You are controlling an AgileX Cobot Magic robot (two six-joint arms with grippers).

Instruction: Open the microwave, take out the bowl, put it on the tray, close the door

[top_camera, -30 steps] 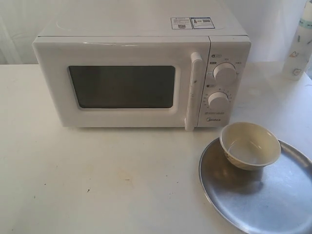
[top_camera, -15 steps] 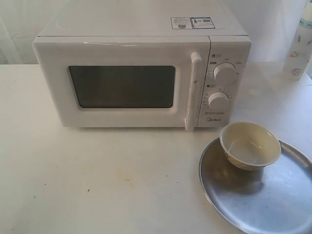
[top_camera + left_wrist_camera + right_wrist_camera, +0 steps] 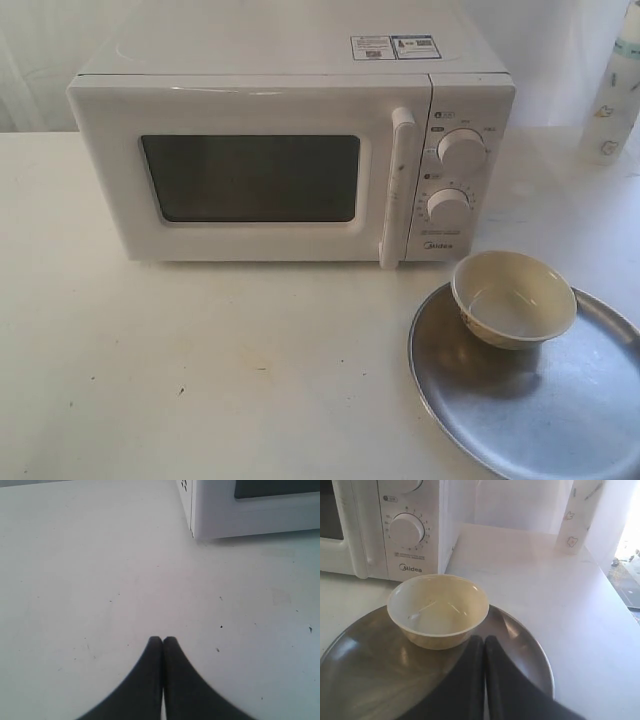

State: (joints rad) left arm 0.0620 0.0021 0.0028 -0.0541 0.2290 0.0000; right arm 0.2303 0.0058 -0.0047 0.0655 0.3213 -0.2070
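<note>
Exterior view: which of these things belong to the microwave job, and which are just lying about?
Belong to the job:
- microwave
- door, closed
- bowl, sitting on the tray
- tray

Just lying about:
- pale bottle at the back right
- table, which only carries everything

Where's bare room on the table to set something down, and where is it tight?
Widest bare patch: the table in front of the microwave, left of the tray. A smaller one lies right of the microwave, before the bottle. The tray's near half is bare too. Tight spot: the bowl on the tray's far side, close to the microwave's front.
</note>
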